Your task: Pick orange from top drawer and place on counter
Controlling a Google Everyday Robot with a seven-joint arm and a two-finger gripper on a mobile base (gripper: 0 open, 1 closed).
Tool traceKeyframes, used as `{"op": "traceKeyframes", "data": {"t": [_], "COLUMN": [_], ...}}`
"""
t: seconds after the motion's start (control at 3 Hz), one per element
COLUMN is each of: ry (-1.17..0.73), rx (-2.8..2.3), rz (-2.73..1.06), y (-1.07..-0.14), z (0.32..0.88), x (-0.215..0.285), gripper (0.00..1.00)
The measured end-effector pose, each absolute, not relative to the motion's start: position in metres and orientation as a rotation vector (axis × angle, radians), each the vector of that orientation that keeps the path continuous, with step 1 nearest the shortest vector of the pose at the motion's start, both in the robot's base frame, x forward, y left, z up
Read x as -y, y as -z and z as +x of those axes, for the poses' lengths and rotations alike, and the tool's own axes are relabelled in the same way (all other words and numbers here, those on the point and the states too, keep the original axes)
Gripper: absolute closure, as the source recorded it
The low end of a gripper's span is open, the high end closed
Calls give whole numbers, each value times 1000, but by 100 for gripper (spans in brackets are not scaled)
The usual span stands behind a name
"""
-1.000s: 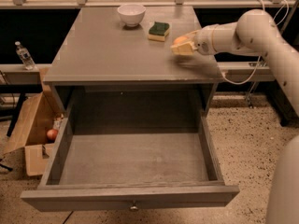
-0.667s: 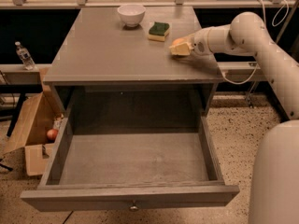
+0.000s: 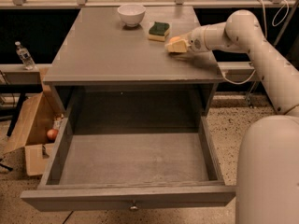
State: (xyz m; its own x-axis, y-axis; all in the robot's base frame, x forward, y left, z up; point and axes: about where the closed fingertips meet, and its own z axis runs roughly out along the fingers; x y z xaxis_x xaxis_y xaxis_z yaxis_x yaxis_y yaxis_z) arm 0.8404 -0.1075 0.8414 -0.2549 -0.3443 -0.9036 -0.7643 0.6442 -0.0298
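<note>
The top drawer (image 3: 131, 197) is pulled wide open and its floor is bare. No orange shows in it or lying free on the counter (image 3: 107, 50). My gripper (image 3: 175, 45) is low over the right part of the counter, just right of the sponge, with the arm reaching in from the right. An orange-yellow patch shows at the gripper's tip; I cannot tell whether that is the orange.
A white bowl (image 3: 131, 14) and a green-and-yellow sponge (image 3: 159, 30) sit at the back of the counter. A cardboard box (image 3: 32, 134) holding a reddish round fruit (image 3: 52, 134) stands on the floor to the left. A bottle (image 3: 23, 55) stands on a shelf at far left.
The gripper has moved slightly left along the counter, closer to the sponge. The drawer, bowl and sponge have not moved.
</note>
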Motion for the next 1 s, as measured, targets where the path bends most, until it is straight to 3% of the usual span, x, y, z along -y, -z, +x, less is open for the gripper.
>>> {"op": "traceKeyframes", "data": {"t": [0.33,1.0], "ry": [-523,-448], "rx": [-1844,-1800], "rz": [-880,-853], "y": [-844,-870], "z": [843,827], "x": [107,127], "gripper": [0,0]}}
